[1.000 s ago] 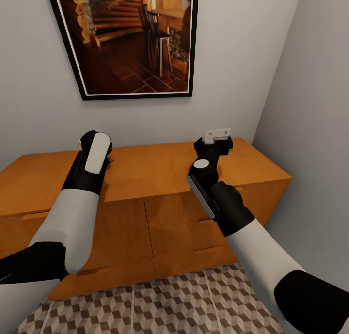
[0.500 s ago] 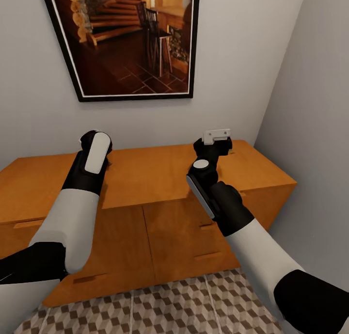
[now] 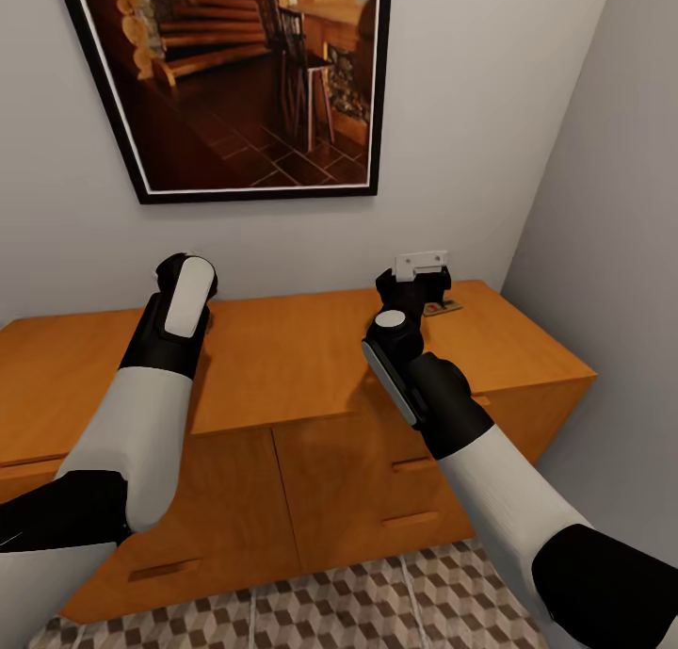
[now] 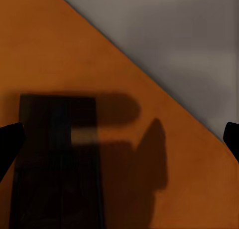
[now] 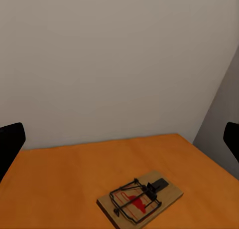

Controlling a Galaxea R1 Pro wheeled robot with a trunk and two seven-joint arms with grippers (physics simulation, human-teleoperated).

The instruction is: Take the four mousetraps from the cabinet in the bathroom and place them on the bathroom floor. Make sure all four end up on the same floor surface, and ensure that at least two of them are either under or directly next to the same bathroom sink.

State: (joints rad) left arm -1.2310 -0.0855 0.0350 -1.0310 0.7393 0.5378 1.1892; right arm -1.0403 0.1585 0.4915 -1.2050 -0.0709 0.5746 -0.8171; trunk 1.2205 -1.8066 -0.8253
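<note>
Your right gripper (image 3: 435,286) hangs over the back right part of the cabinet (image 3: 282,348) top, and in the right wrist view its two fingertips (image 5: 10,141) sit at opposite edges of the picture with nothing between them, so it is spread wide and empty. Just ahead of it lies one mousetrap (image 5: 140,199), flat on the wood near the corner where the two walls meet; in the head view it peeks out just beside the gripper (image 3: 441,307). Expect it to be light, stiff and very thin, likely to skid on the smooth top, so come down over it and pinch the wooden board across its two long edges, keeping clear of the dark wire bar and the red patch in the middle. Your left gripper (image 3: 179,277) is held over the back of the top further left; its wrist view shows dark tips at the picture's far edges above a mousetrap lying in shadow on the wood, so it too looks parted and empty. Compared with a second ago the whole head picture has slid: the cabinet sits lower and wider, less of the bathroom floor (image 3: 311,611) shows, and the trap has come out from behind the right gripper, so the camera has moved closer rather than the things.
</note>
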